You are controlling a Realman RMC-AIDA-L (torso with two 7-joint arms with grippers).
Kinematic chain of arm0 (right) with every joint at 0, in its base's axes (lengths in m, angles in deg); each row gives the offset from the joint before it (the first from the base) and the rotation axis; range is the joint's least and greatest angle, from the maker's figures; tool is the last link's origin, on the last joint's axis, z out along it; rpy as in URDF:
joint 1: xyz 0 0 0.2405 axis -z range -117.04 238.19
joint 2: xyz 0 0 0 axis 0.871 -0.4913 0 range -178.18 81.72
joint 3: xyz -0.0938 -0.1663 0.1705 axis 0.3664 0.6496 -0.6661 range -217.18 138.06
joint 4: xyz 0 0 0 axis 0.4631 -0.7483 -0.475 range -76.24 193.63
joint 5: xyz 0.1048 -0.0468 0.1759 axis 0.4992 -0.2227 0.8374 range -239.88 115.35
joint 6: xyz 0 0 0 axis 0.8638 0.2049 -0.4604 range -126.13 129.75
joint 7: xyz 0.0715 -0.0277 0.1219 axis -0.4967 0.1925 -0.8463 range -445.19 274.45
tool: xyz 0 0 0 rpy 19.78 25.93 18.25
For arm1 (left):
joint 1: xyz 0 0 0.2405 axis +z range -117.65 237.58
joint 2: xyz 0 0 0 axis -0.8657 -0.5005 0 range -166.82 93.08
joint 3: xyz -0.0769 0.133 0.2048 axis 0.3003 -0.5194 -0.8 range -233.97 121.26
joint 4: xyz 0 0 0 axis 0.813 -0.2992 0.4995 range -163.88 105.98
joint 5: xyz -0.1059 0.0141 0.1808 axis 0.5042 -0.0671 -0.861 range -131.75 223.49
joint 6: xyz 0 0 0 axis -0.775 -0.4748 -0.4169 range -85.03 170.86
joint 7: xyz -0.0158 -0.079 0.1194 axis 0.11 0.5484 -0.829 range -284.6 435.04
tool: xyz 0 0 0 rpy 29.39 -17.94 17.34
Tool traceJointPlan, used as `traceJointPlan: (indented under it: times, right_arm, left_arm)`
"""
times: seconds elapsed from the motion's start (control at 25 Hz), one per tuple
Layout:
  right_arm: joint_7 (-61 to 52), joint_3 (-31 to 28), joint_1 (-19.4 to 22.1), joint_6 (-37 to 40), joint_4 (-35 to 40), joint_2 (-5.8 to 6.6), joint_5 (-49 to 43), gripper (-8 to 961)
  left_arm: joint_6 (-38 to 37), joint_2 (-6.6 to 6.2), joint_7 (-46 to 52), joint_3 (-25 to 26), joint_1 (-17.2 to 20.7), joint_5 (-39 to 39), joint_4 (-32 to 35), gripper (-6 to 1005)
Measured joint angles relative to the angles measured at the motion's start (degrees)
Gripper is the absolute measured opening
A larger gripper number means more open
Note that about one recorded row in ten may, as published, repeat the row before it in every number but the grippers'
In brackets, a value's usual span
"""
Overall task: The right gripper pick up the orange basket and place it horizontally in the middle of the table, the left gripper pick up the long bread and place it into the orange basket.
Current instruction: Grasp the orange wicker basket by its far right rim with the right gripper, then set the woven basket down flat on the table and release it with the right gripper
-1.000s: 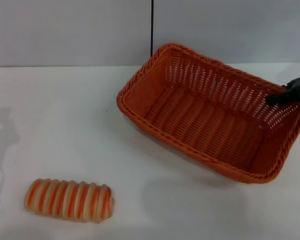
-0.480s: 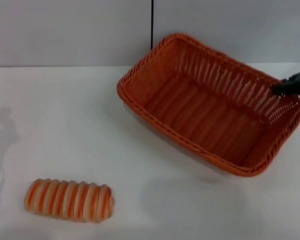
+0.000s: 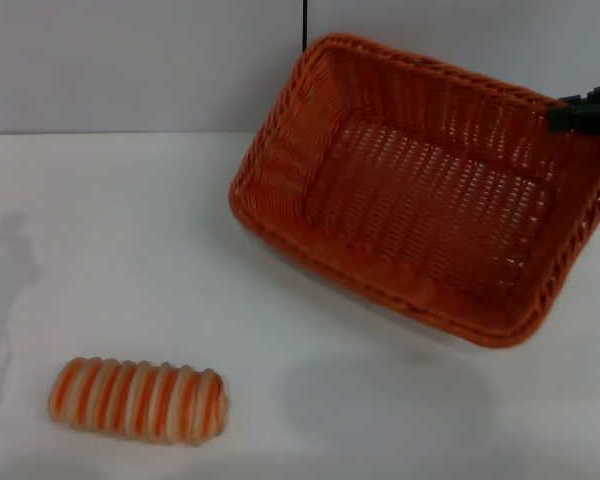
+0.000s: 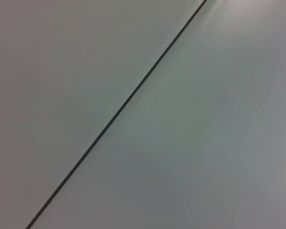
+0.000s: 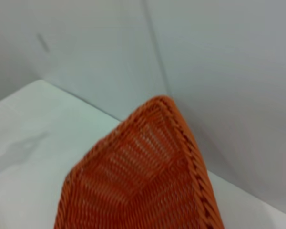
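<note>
Basket (image 3: 420,190), orange and woven, occupies the right rear part of the table (image 3: 130,230). We see it tilted, its far rim raised against the grey wall (image 3: 130,60) so that the open mouth faces up and toward us; its lower near side is close to the tabletop, though we cannot tell whether it touches. Right gripper (image 3: 580,113), black, enters at the right edge and meets the basket's far right rim; its fingers appear closed on that rim (only the tips show). In the right wrist view the basket (image 5: 143,186) fills the lower part, one corner pointing toward the wall (image 5: 219,71) with its dark vertical seam, and the table (image 5: 33,124) lies beside it. Bread (image 3: 138,399), striped orange and cream, lies flat on the near left of the table, well apart from the basket. Left gripper: out of sight in every view, so we cannot tell its fingers' state; the left wrist view shows only a grey surface crossed by a thin dark line (image 4: 119,112).
</note>
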Motion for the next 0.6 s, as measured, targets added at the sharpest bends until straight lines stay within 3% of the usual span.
traceJointPlan:
  times: [0.44, 0.6]
  right_arm:
    - [2.0, 0.7, 0.5, -10.8, 13.4, 0.43, 3.3, 163]
    - [3.5, 6.0, 1.4, -11.7, 14.2, 2.33, 9.6, 163]
  left_arm:
    - [0.3, 0.01, 0.0, 0.1, -0.5, -0.1, -0.6, 55]
    - [0.5, 0.03, 0.1, 0.1, -0.6, -0.1, -0.7, 56]
